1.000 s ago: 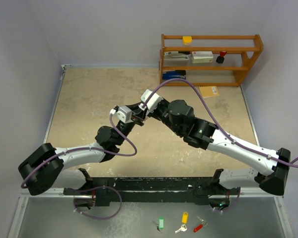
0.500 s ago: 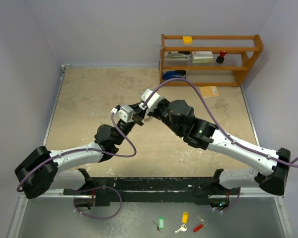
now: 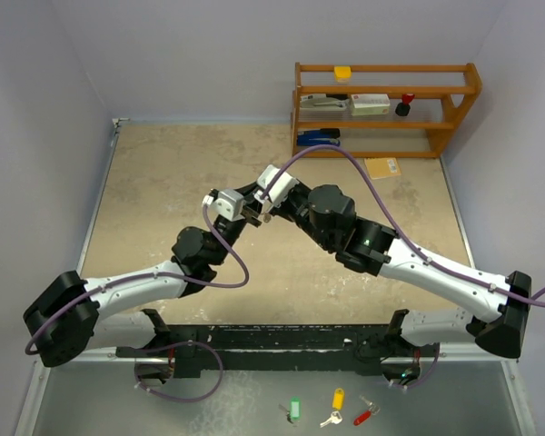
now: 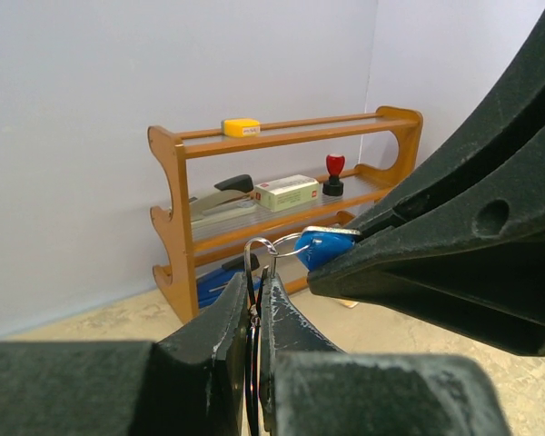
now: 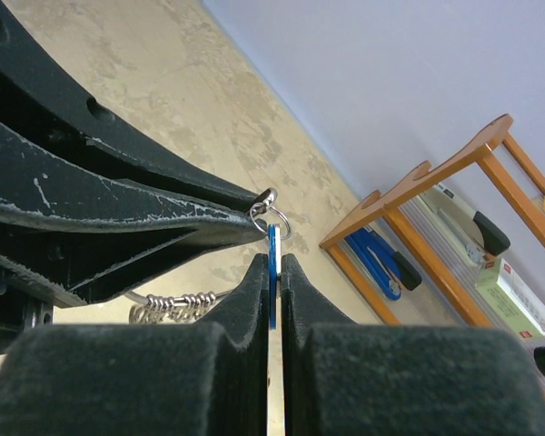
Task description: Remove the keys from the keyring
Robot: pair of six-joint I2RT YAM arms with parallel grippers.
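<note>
My two grippers meet in mid-air above the middle of the table. My left gripper (image 3: 252, 216) (image 4: 257, 289) is shut on the thin silver wire of the keyring (image 4: 251, 256), which sticks up between its jaws. A small silver ring (image 4: 289, 243) (image 5: 271, 218) links that wire to the blue-headed key (image 4: 328, 247) (image 5: 272, 259). My right gripper (image 3: 263, 210) (image 5: 272, 272) is shut on this blue key, edge-on between its pads. In the right wrist view, part of the keyring with several small loops (image 5: 163, 304) hangs below the left fingers (image 5: 118, 218). The other keys are on the near ledge.
A wooden shelf (image 3: 386, 109) stands at the far right with a stapler, a box, a red stamp and a yellow block; a blue stapler lies on its lowest tier. A tan packet (image 3: 382, 167) lies in front. Green (image 3: 295, 409), yellow (image 3: 338, 398) and red (image 3: 363, 417) tagged keys lie on the near ledge.
Both grippers, still joined at the keyring and blue key, have stayed nearly in place. The left arm has stretched out a little. The left gripper has closed a little further; the right grip is unchanged.
</note>
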